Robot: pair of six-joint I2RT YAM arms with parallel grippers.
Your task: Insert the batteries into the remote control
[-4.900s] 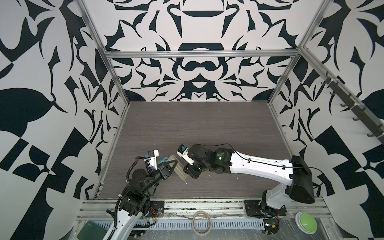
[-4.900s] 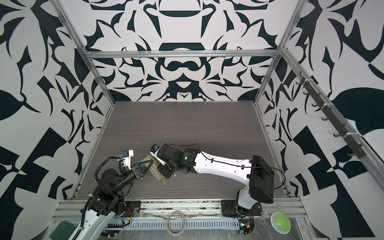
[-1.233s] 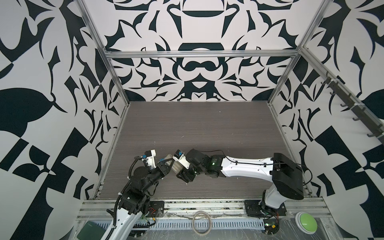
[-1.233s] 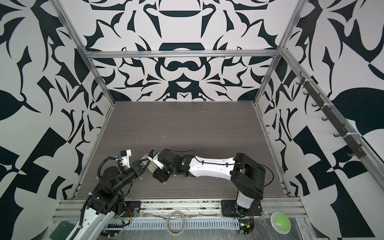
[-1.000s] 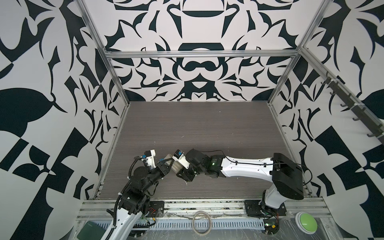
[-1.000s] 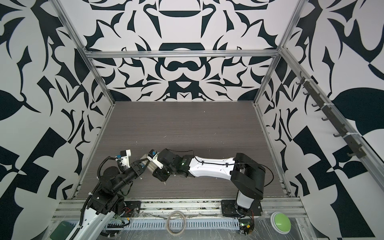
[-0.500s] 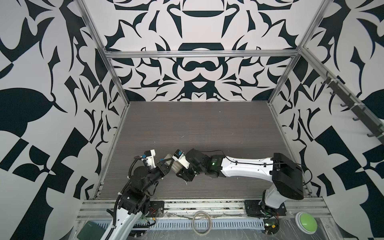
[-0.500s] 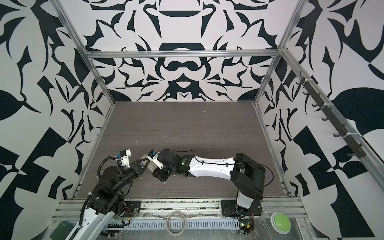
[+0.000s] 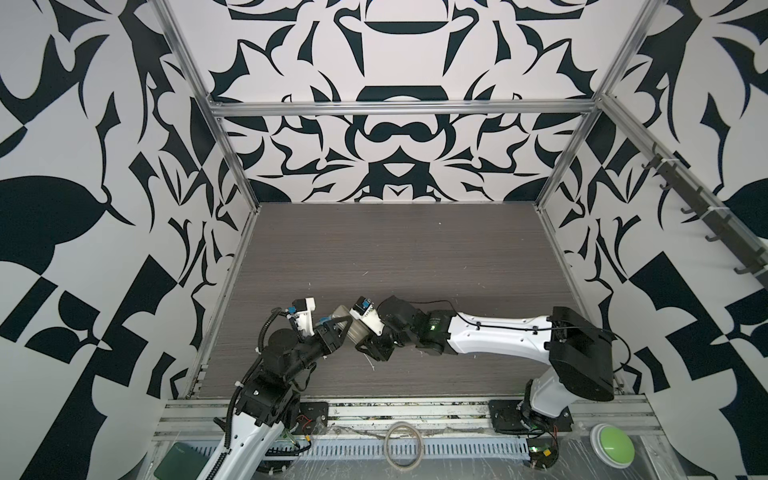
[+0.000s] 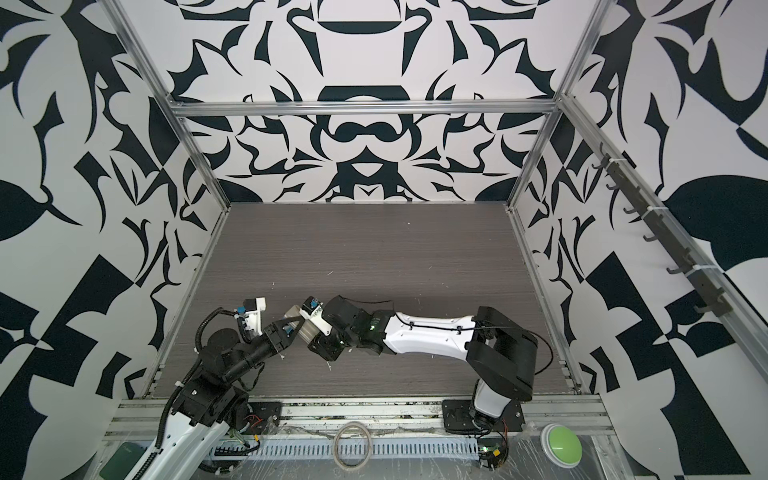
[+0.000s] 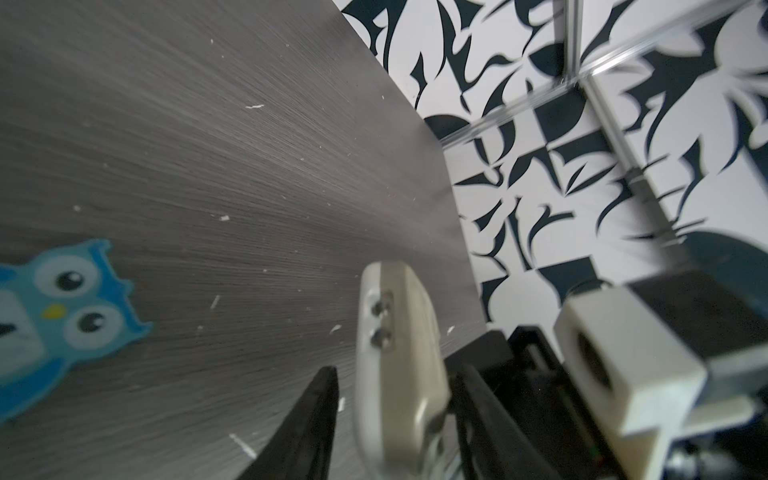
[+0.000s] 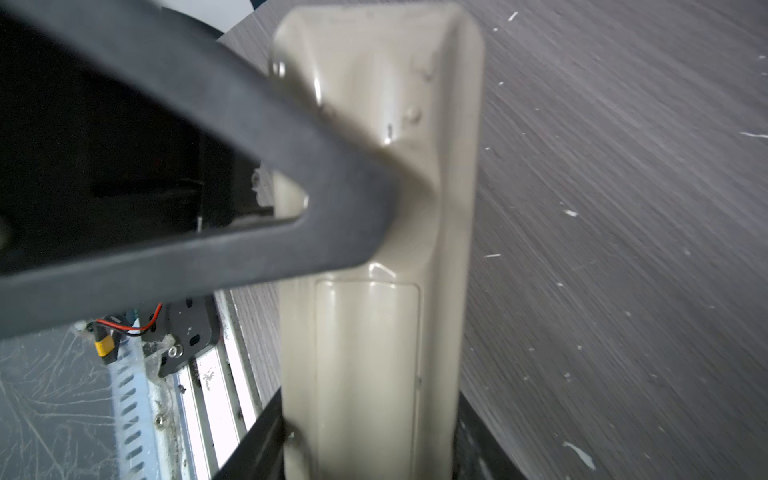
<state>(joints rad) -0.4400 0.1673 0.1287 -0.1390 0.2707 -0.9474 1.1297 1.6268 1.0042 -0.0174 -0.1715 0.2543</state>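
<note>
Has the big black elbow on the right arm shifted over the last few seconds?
Yes. The elbow has swung left, away from the rail along the table's right edge.

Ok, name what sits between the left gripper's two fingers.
The remote control, edge-on in the left wrist view; bare table shows between it and one finger.

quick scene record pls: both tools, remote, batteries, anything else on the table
right tool: shut on the remote control, held above the table
left tool: open, fingers either side of the remote's far end, gaps showing
batteries: none in view
battery cover: looks closed
other: blue owl toy lying on the table
</note>
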